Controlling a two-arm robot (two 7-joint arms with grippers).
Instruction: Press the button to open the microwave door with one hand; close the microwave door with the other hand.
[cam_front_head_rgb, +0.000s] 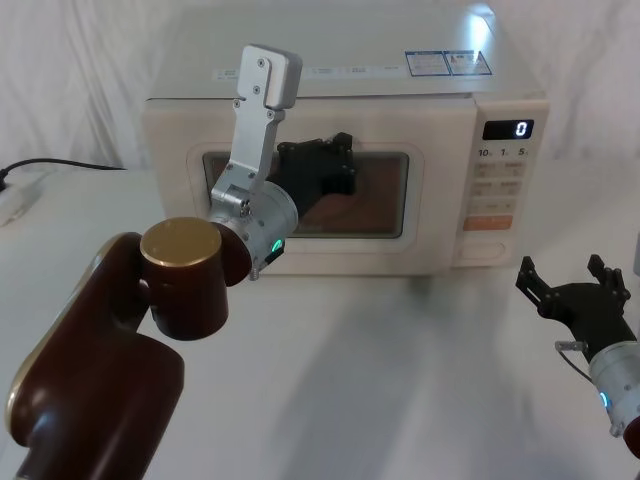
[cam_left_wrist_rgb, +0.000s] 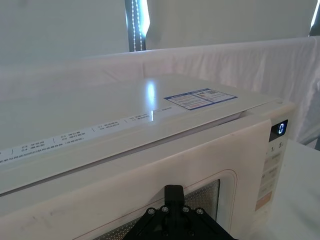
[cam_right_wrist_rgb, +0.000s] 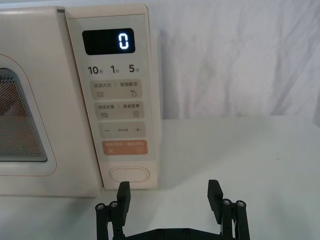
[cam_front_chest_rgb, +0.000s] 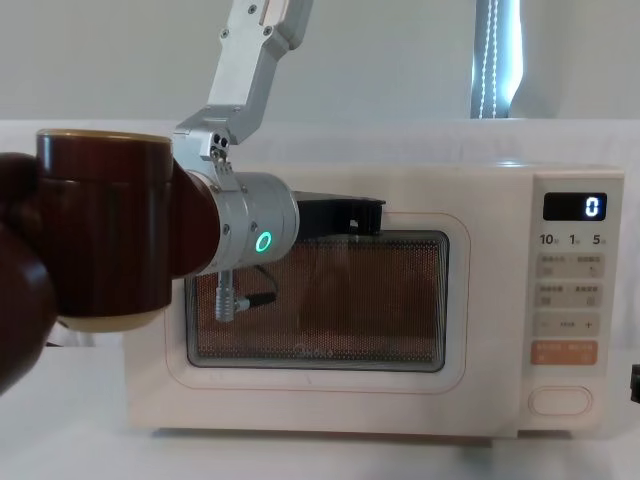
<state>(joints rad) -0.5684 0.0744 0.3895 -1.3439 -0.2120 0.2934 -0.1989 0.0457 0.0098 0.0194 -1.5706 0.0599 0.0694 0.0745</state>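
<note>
Left gripper (cam_front_head_rgb: 322, 165) against slightly ajar microwave door (cam_front_head_rgb: 440, 215), right gripper (cam_right_wrist_rgb: 170, 196) open near button (cam_right_wrist_rgb: 129, 174)

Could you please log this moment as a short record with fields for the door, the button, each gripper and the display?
door: microwave door looks slightly ajar, not quite flush with the front
button: button at the bottom of the control panel, untouched
left gripper: left gripper at the door's window, upper part
right gripper: right gripper open, in front of the button, apart from it
display: display reads 0
</note>
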